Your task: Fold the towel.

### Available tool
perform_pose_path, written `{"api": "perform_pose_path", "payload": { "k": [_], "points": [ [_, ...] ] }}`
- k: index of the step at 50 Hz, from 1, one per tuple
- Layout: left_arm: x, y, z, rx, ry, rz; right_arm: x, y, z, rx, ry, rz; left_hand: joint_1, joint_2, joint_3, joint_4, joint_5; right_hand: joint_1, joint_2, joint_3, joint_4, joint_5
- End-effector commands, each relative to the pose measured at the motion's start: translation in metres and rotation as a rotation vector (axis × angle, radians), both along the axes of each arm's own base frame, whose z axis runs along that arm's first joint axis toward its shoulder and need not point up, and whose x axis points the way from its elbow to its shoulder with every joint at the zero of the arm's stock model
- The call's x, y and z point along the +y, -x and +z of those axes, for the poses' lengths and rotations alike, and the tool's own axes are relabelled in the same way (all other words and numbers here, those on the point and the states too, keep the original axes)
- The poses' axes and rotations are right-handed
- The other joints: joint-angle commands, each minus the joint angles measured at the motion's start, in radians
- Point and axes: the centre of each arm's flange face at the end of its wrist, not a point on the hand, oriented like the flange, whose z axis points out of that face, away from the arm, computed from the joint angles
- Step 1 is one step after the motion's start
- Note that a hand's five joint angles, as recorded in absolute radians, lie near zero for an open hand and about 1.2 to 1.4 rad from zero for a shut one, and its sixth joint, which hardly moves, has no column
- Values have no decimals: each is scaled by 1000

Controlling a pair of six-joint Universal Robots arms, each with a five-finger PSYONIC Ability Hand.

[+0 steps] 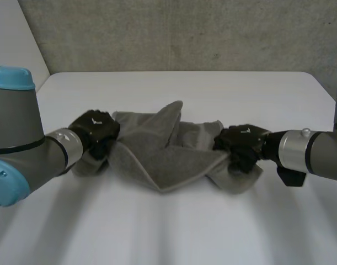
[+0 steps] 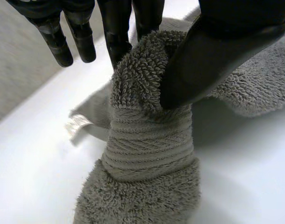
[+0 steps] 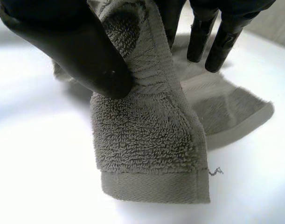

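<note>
A grey towel [image 1: 157,146] lies crumpled across the middle of the white table [image 1: 174,221], one flap peaking up toward the back. My left hand [image 1: 95,131] is at the towel's left end. In the left wrist view its thumb [image 2: 212,56] pinches a bunched ribbed edge of the towel [image 2: 149,140] against the fingers [image 2: 116,28]. My right hand [image 1: 242,144] is at the towel's right end. In the right wrist view its thumb [image 3: 72,42] presses a hanging towel corner [image 3: 147,149] against the fingers [image 3: 203,37].
A grey wall [image 1: 185,33] stands behind the table's far edge. Bare table surface stretches in front of the towel and behind it.
</note>
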Motion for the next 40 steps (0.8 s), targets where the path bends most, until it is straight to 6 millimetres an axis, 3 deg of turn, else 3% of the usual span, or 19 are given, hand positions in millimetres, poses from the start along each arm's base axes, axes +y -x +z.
{"api": "perform_pose_path", "payload": {
  "k": [1,6,8,9,10,11,13,14,15,16,18,20,22,24,25,27,29,35,40],
  "points": [
    [4,-2,8,-3,-24,-11,-7,16,7,128,62,-3,121,101,-52,-59,83,83,88,-44,-76,68],
    [-29,4,24,58,138,9,-26,13,21,120,152,-16,121,101,-52,-59,83,83,88,-44,-76,68],
    [-44,8,26,74,199,13,-51,1,38,91,277,-24,121,101,-52,-59,83,83,88,-44,-76,68],
    [-60,14,33,102,283,17,-51,1,38,91,277,-24,121,101,-52,-59,83,83,88,-44,-76,68],
    [-75,21,53,150,404,22,-65,-8,61,65,408,-37,121,101,-52,-59,83,83,88,-44,-76,68],
    [-76,21,53,151,405,22,-65,-8,62,65,409,-37,121,101,-52,-59,83,83,88,-44,-76,68],
    [-93,31,111,266,700,35,-87,-21,138,-54,779,-137,121,101,-52,-59,83,83,88,-44,-76,68],
    [-94,31,111,267,702,35,-87,-21,139,-55,781,-137,121,101,-52,-59,83,83,88,-44,-76,68],
    [-92,34,139,338,836,30,-93,-23,173,-162,942,-193,121,101,-52,-59,83,83,88,-44,-76,68],
    [-92,34,139,339,838,29,-98,-21,192,-274,1035,-248,121,101,-52,-59,83,83,88,-44,-76,68],
    [-70,23,201,535,1049,30,-94,-14,211,-393,1106,-294,121,101,-52,-59,83,83,88,-44,-76,68],
    [-57,16,215,633,1080,10,-82,-6,223,-469,1136,-306,121,101,-52,-59,83,83,88,-44,-76,68],
    [-53,12,212,693,1061,-9,-75,2,219,-466,1115,-311,121,101,-52,-59,83,83,88,-44,-76,68],
    [-54,10,197,709,1002,-22,-90,8,162,-369,949,-319,121,101,-52,-59,83,83,88,-44,-76,68],
    [-59,7,176,691,936,-25,-90,8,161,-369,948,-319,121,101,-52,-59,83,83,88,-44,-76,68],
    [-62,6,156,657,877,-31,-85,9,113,-293,772,-290,121,101,-52,-59,83,83,88,-44,-76,68],
    [-60,7,114,596,754,-46,-82,10,100,-276,720,-280,121,101,-52,-59,83,83,88,-44,-76,68],
    [-59,3,65,476,659,-41,-77,19,54,-203,588,-273,121,101,-52,-59,83,83,88,-44,-76,68],
    [-46,-1,-7,304,524,-38,-72,32,13,-147,465,-288,121,101,-52,-59,83,83,88,-44,-76,68]
  ]
}}
